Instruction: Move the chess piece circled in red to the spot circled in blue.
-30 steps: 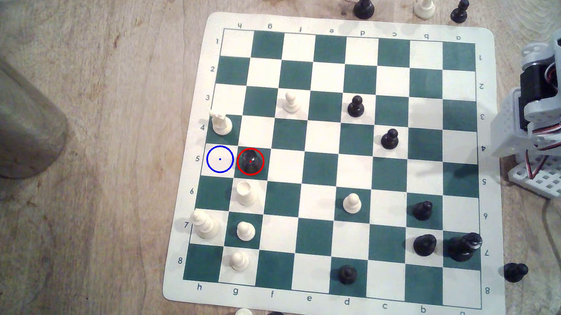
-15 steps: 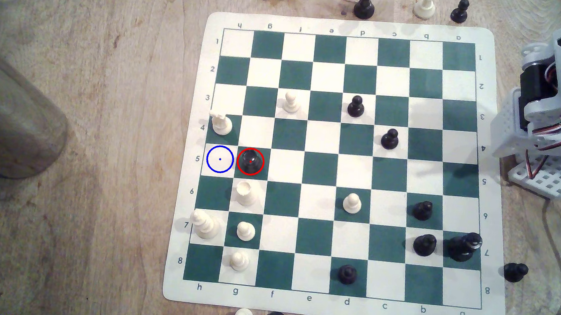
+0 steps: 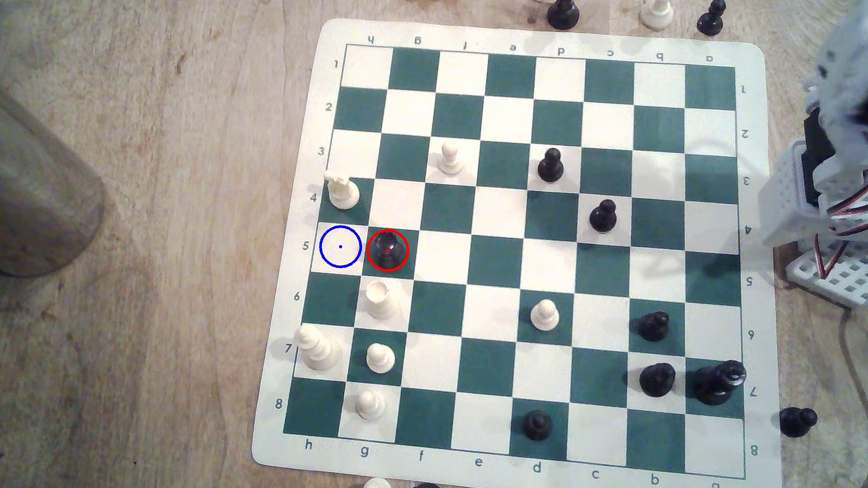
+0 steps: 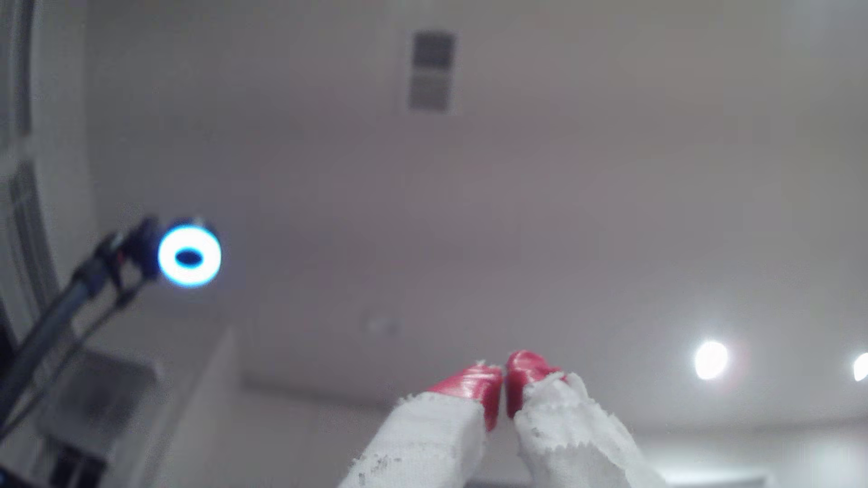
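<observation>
Tool [image 4: 503, 382] tips pressed together, aimed ceilingward, away from chess piece [image 3: 387, 249]

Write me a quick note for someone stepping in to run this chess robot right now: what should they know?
Gripper: red-tipped fingers shut together, holding nothing, pointing up toward the ceiling.
Arm: at the exterior view's right edge, off the board.
Black piece: stands on the green square inside the red circle, row 5, untouched.
Blue-circled spot: the bare white square right beside it, toward the exterior view's left.
Done: nothing yet.
Left: reach across, open, grasp the piece, set it on the spot.
</observation>
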Controlling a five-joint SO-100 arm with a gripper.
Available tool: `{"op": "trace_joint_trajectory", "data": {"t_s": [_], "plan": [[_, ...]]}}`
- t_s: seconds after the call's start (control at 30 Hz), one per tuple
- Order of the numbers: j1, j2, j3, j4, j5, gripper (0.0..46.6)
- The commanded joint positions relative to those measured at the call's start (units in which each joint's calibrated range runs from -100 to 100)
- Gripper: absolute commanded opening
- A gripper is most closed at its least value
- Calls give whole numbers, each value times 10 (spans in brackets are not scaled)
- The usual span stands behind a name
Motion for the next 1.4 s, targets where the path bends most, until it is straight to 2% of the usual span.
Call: {"op": "trace_joint_trajectory", "data": {"t_s": [0.0,0.03,0.17,0.3,0.57,0.67,0.73,0.93,1.17,1.37], "plan": [[-23,-1,12,266,19,3],[-29,-1,12,309,27,3],[-62,-2,12,465,24,4],[-89,57,-6,506,19,17],[-76,186,-210,747,-43,13],[-57,277,-331,846,-78,13],[-50,340,-410,903,-91,14],[-51,438,-521,977,-114,15],[-58,565,-635,1011,-140,86],[-70,639,-668,1013,-143,100]]}}
